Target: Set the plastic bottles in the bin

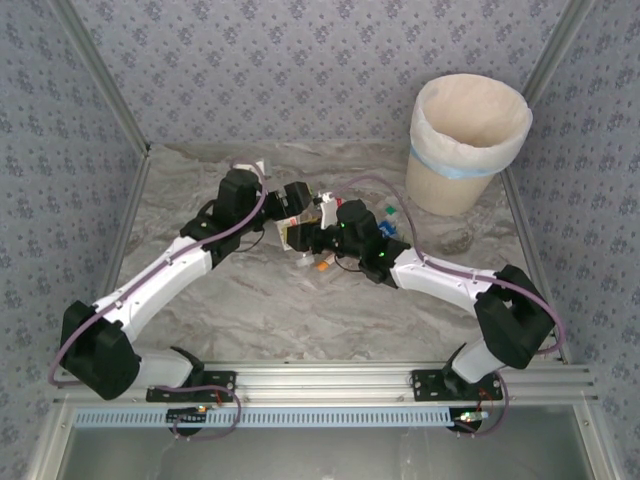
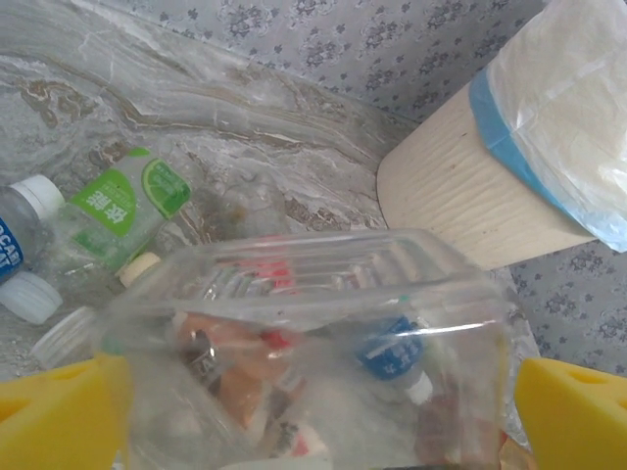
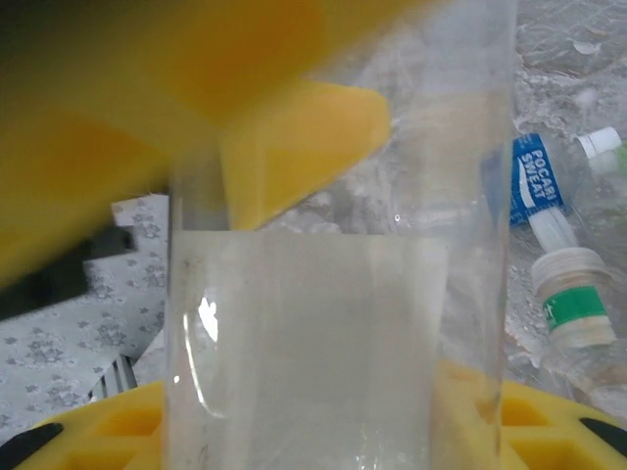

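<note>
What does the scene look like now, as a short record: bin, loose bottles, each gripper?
bin: upright, lined, far right of the table
loose bottles: green-labelled bottle and Pocari Sweat bottle lying on the table
left gripper: shut on a clear bottle
right gripper: facing the left one mid-table, grip unclear

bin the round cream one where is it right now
In the top external view the round cream-white waste bin stands at the far right corner of the grey marbled table, just beyond the cluster of clear plastic bottles.
</note>
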`<state>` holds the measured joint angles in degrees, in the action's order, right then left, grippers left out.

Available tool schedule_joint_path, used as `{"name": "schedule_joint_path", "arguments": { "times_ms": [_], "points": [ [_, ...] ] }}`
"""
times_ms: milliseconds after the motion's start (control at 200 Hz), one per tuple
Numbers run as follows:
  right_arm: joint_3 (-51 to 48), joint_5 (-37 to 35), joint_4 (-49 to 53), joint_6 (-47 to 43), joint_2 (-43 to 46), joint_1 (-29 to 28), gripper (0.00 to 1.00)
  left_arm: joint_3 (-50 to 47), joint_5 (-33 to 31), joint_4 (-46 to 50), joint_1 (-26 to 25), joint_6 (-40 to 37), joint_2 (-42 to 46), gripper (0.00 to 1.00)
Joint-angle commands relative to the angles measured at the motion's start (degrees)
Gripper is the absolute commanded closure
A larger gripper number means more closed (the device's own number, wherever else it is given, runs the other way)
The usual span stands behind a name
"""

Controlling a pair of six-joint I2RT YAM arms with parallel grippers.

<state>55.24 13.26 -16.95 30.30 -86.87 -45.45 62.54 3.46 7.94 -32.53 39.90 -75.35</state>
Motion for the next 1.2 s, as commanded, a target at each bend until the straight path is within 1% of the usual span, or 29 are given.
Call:
{"name": "schedule_joint_path", "arguments": {
  "times_ms": [0, 70, 180, 225, 235, 325, 425, 520, 665, 795, 864, 954, 1034, 1114, 1194],
  "points": [
    [3.3, -2.2, 11.8, -5.2, 1.7, 1.8, 0.55, 1.0, -1.8, -1.0, 1.3, -1.9, 4.4, 0.01],
    [6.0, -3.3, 18.0, -8.3, 2.3, 4.1, 0.56, -1.6, -4.7, -1.6, 2.6, -2.1, 7.5, 0.01],
    [11.1, -5.3, 27.8, -14.8, 4.0, 8.3, 0.55, -3.6, -16.2, 4.0, 4.3, -4.1, 11.6, 0.0],
    [12.5, -6.0, 30.8, -17.4, 4.8, 10.0, 0.55, -4.7, -18.7, 5.9, 5.8, -3.9, 12.8, 0.0],
    [14.2, -6.0, 31.4, -18.0, 5.0, 10.6, 0.55, -4.9, -18.9, 6.2, 6.2, -3.7, 13.2, 0.01],
    [19.5, -7.6, 36.4, -22.8, 5.9, 14.7, 0.53, -8.5, -17.8, 7.0, 9.7, -2.8, 15.6, 0.0],
    [25.4, -8.4, 40.0, -26.8, 6.4, 19.8, 0.52, -12.5, -17.1, 6.2, 11.9, -2.3, 17.7, 0.0],
    [31.3, -8.6, 42.8, -29.7, 5.8, 25.3, 0.53, -15.7, -17.0, 5.2, 12.7, -2.2, 19.1, 0.0],
    [39.3, -8.4, 45.6, -32.4, 3.5, 32.8, 0.53, -16.9, -15.0, 5.8, 13.5, -2.4, 19.0, 0.0],
    [44.7, -8.8, 46.7, -32.4, 1.5, 38.8, 0.52, -17.5, -14.5, 5.1, 13.7, -2.5, 18.8, 0.01],
    [46.7, -11.1, 46.3, -32.4, 0.3, 41.6, 0.52, -17.5, -14.3, 5.2, 13.7, -2.7, 18.7, 0.0],
    [50.2, -15.2, 45.8, -31.0, -2.7, 44.9, 0.52, -17.2, -14.3, 5.9, 14.0, -2.8, 18.4, 0.0],
    [54.0, -17.0, 47.6, -30.1, -6.6, 47.4, 0.52, -17.2, -14.3, 6.5, 14.2, -2.5, 18.5, 0.0],
    [58.2, -18.7, 48.9, -30.1, -11.5, 48.9, 0.51, -17.3, -14.5, 7.0, 14.4, -2.2, 18.5, 0.01],
    [63.3, -21.6, 50.8, -32.0, -16.6, 49.7, 0.51, -17.6, -14.5, 7.6, 14.7, -1.9, 18.5, 0.01]
  ]
}}
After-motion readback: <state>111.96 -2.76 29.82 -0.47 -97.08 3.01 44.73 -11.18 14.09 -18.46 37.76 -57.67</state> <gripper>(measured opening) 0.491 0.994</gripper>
